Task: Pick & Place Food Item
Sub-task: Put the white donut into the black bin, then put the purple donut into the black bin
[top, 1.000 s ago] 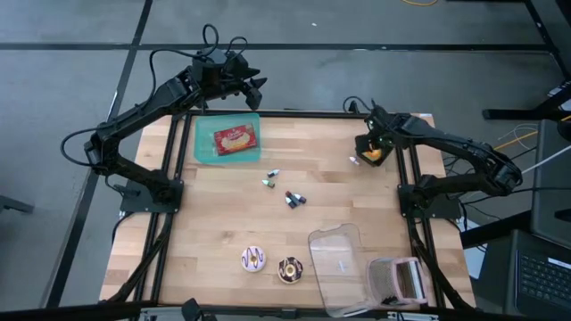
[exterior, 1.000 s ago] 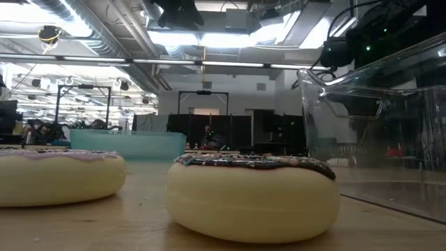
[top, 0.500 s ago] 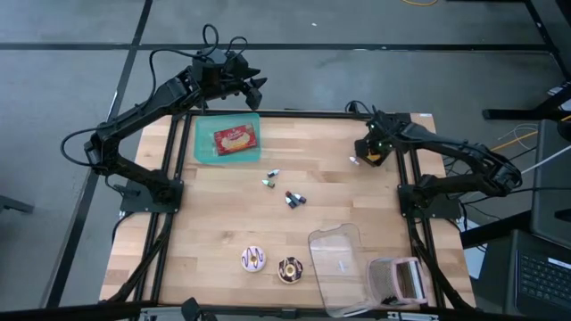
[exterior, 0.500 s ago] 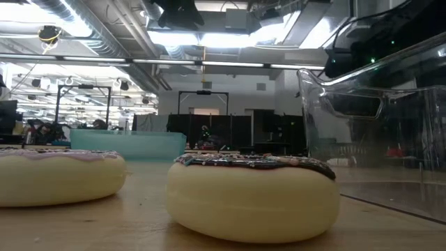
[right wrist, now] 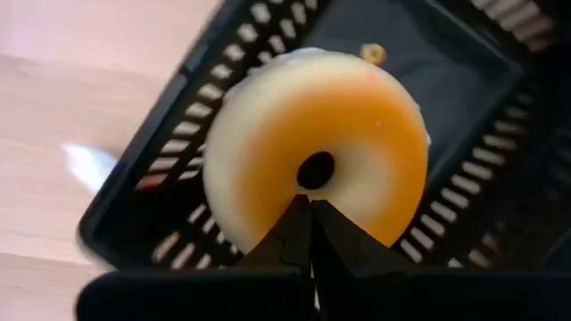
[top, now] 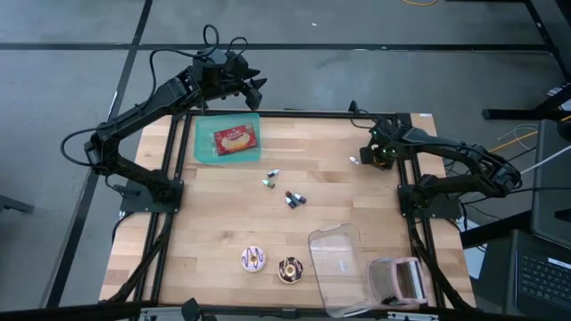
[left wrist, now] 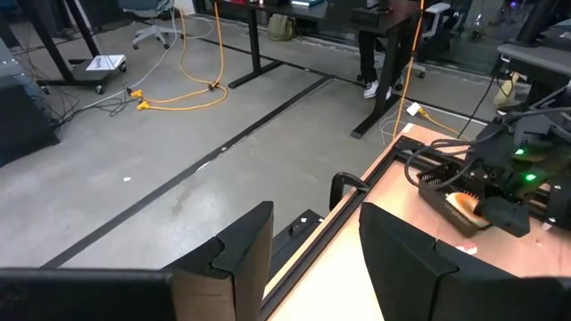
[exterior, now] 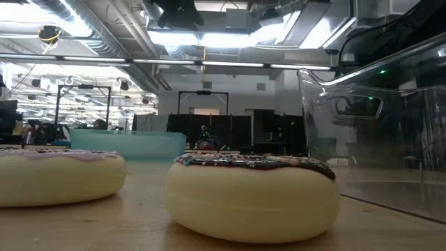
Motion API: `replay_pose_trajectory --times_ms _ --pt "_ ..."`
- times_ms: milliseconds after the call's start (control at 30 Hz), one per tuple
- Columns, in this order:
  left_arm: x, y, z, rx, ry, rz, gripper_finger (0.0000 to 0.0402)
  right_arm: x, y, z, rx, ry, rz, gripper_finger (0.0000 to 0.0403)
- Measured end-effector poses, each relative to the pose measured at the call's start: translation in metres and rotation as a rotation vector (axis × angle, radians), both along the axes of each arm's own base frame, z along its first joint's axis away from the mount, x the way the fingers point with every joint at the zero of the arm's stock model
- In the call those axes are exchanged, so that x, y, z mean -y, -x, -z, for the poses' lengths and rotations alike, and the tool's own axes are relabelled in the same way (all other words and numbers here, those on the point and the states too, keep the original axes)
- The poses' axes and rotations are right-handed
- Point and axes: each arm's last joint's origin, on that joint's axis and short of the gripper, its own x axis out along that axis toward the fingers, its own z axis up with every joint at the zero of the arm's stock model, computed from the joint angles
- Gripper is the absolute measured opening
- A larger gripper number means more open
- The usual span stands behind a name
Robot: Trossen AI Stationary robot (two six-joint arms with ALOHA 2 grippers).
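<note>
high view: the right pincer (top: 378,153) hangs over a black basket (top: 369,157) at the table's far right edge, so the step in hand is the reach for a food item. the left pincer (top: 252,86) waits past the table's far edge, just beyond a teal tray (top: 203,148).

low view: neither pincer shows clearly; a chocolate donut (exterior: 254,196) and a pink-iced donut (exterior: 59,178) lie close to the lens, well apart from the right pincer, with a clear tub (exterior: 376,132) beside them.

left wrist view: the left pincer (left wrist: 314,245) stands part open and empty, pointing across the floor toward the right arm.

right wrist view: the right pincer (right wrist: 309,210) is pinched shut, tips together, holding nothing, directly above the hole of the orange-glazed donut (right wrist: 319,164), which lies in the basket below it. the next move, as i judge it, calls for parting the fingers before lowering, so they straddle the donut's ring rather than jab it.
</note>
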Motion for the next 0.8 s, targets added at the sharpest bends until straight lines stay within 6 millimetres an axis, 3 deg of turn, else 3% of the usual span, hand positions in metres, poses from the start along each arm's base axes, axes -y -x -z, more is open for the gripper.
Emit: replay_pose_trajectory --times_ms 167,433,567,700,800 --pt "0.0 0.0 0.0 -0.002 0.002 0.0 0.0164 -0.001 0.002 -0.003 -0.028 -0.018 0.0 0.0001" --pt "0.0 0.0 0.002 -0.01 0.015 -0.002 0.0164 0.013 -0.008 -0.034 -0.043 0.076 -0.009 0.0" --pt "0.0 0.0 0.002 -0.01 0.015 -0.002 0.0164 0.013 -0.007 -0.038 -0.07 0.082 -0.02 0.0" --pt "0.0 0.0 0.002 -0.009 0.016 -0.002 0.0164 0.012 -0.014 -0.039 0.05 0.027 -0.081 0.0001" --pt "0.0 0.0 0.002 -0.01 0.017 -0.003 0.0164 0.007 -0.03 -0.044 0.222 0.03 -0.181 0.0008"
